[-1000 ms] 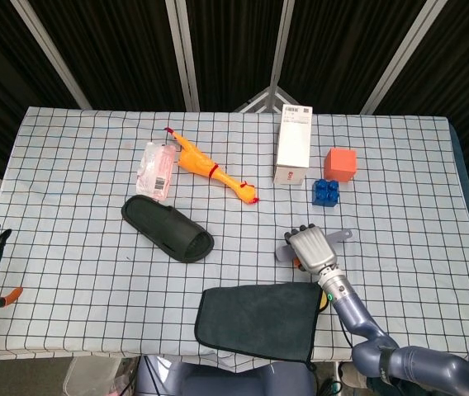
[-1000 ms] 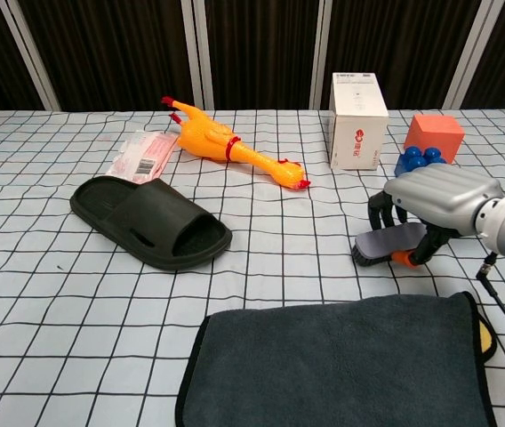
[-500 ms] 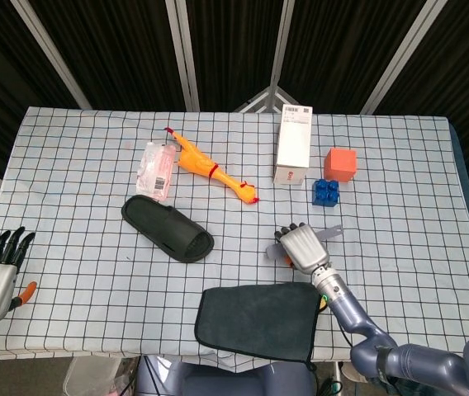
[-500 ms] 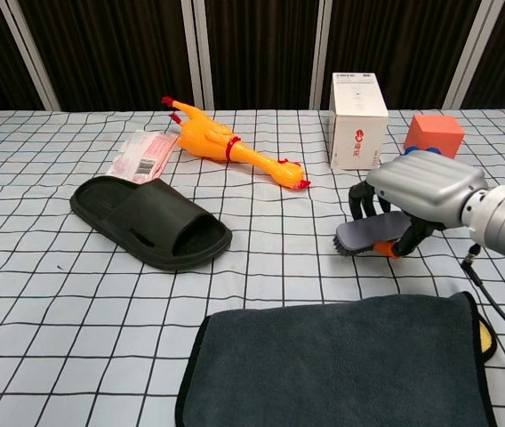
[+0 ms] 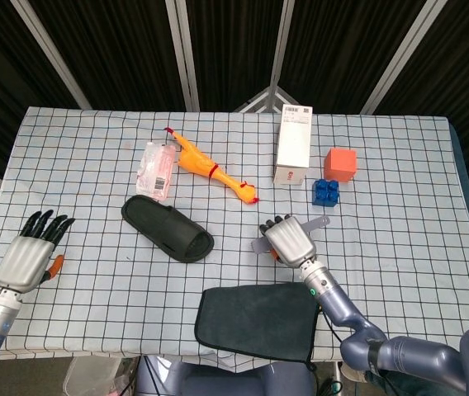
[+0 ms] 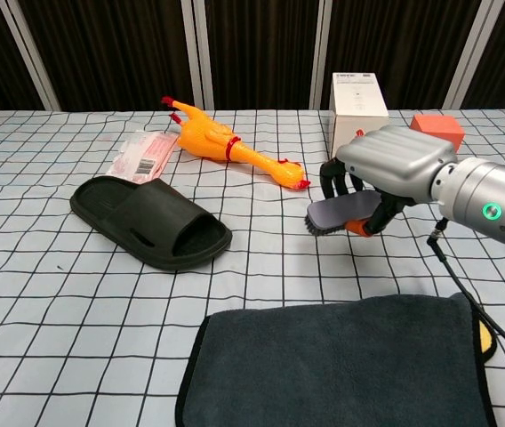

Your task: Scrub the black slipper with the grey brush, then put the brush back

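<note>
Checked tablecloth; right hand holds brush; slipper well apart

a checked table carries the black slipper, rubber chicken, packet, white box, orange cube, blue bricks and dark cloth.

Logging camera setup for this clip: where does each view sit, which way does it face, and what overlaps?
Head view: high, looking steeply down on the checked table; shows left hand and right hand with forearm.
Chest view: low at the near edge, facing across; shows only the right hand.
Shared: black slipper, grey brush, dark cloth.
</note>
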You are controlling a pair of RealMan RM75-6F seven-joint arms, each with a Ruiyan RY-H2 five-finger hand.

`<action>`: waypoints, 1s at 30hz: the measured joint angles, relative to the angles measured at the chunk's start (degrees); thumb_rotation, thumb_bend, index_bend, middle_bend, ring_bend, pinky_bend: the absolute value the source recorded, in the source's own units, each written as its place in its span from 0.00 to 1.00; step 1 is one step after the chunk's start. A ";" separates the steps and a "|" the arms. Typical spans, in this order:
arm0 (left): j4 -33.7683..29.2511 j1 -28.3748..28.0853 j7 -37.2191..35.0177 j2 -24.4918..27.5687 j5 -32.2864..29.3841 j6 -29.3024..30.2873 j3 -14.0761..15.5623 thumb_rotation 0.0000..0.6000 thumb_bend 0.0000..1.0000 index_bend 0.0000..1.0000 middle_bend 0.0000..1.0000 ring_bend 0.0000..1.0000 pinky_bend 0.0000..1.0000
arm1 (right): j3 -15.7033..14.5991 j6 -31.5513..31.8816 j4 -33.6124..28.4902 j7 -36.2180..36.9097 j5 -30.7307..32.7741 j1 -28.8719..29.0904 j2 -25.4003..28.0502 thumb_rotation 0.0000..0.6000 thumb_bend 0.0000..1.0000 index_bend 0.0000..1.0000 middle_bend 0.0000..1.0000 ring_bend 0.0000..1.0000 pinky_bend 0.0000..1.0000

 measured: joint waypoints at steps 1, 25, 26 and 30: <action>0.94 -1.00 -0.48 -0.39 -0.04 -1.31 -0.17 1.00 0.60 0.10 0.10 0.01 0.00 | 0.24 -0.16 -0.08 -0.12 0.35 0.20 -0.01 1.00 0.74 0.69 0.67 0.48 0.55; 16.75 -14.99 -0.26 -12.56 -5.50 -20.07 -1.06 1.00 0.61 0.07 0.06 0.00 0.00 | 3.31 -1.88 -6.61 -5.51 3.17 6.41 -5.15 1.00 0.74 0.69 0.67 0.49 0.57; 16.80 -15.18 -0.01 -12.69 -5.56 -20.30 -0.95 1.00 0.62 0.07 0.06 0.00 0.00 | 3.66 -2.00 -6.49 -5.77 3.70 6.77 -5.54 1.00 0.74 0.69 0.68 0.49 0.58; 16.94 -16.00 1.04 -13.33 -5.87 -21.20 -0.47 1.00 0.64 0.06 0.05 0.00 0.00 | 5.53 -2.46 -5.91 -6.38 6.24 8.24 -7.01 1.00 0.74 0.70 0.68 0.50 0.58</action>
